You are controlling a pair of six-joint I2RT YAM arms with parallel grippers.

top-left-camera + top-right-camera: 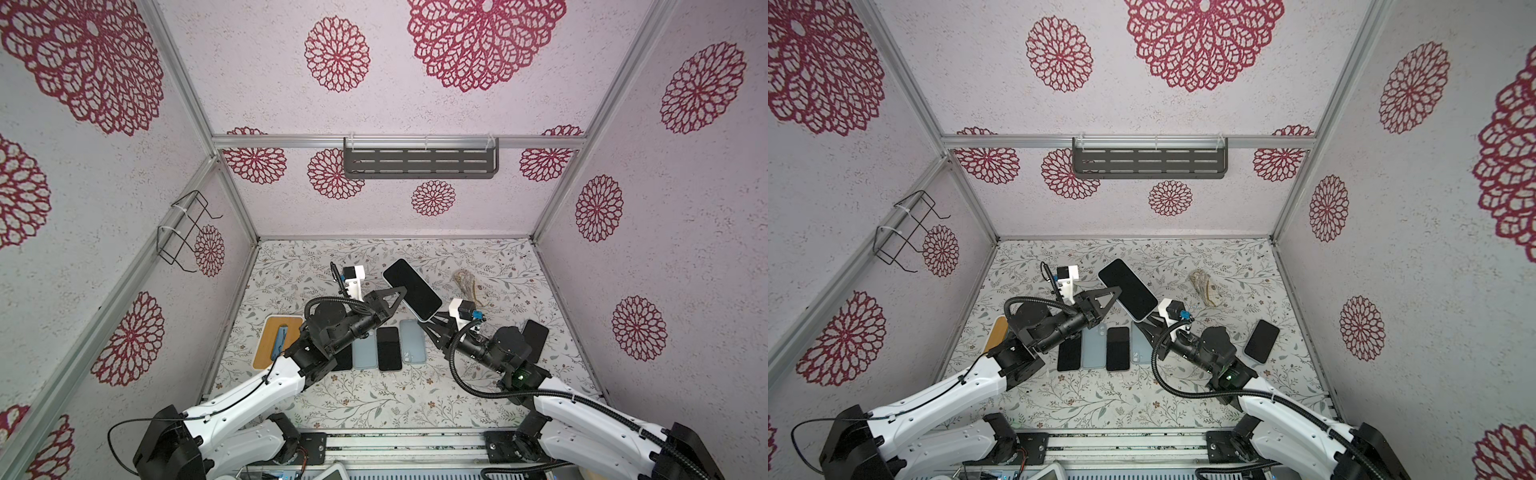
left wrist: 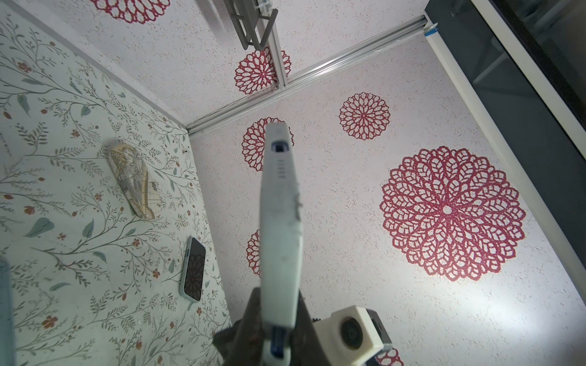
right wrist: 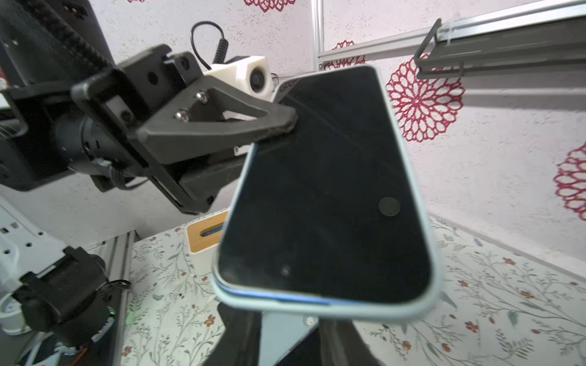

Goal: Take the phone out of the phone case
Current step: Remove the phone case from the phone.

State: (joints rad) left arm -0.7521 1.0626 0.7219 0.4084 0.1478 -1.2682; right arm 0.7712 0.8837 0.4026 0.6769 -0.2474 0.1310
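A black-screened phone (image 1: 411, 289) in a pale blue phone case (image 3: 425, 202) hangs tilted above the table in both top views. My left gripper (image 1: 400, 291) is shut on its long side, one finger (image 3: 241, 126) lying across the screen's edge. In the left wrist view the case (image 2: 280, 221) runs edge-on away from the left gripper (image 2: 279, 312). At the near end the phone's blue edge (image 3: 285, 296) shows above the case rim. My right gripper (image 1: 428, 322) sits just below that end, its fingers (image 3: 241, 336) apart with nothing between them.
Several phones (image 1: 388, 348) lie in a row under the arms. Another cased phone (image 1: 536, 338) lies right of the right arm. A patterned clear case (image 1: 467, 284) rests further back. A wooden tray (image 1: 266, 349) holds a blue tool at the left. A shelf (image 1: 419, 162) hangs on the back wall.
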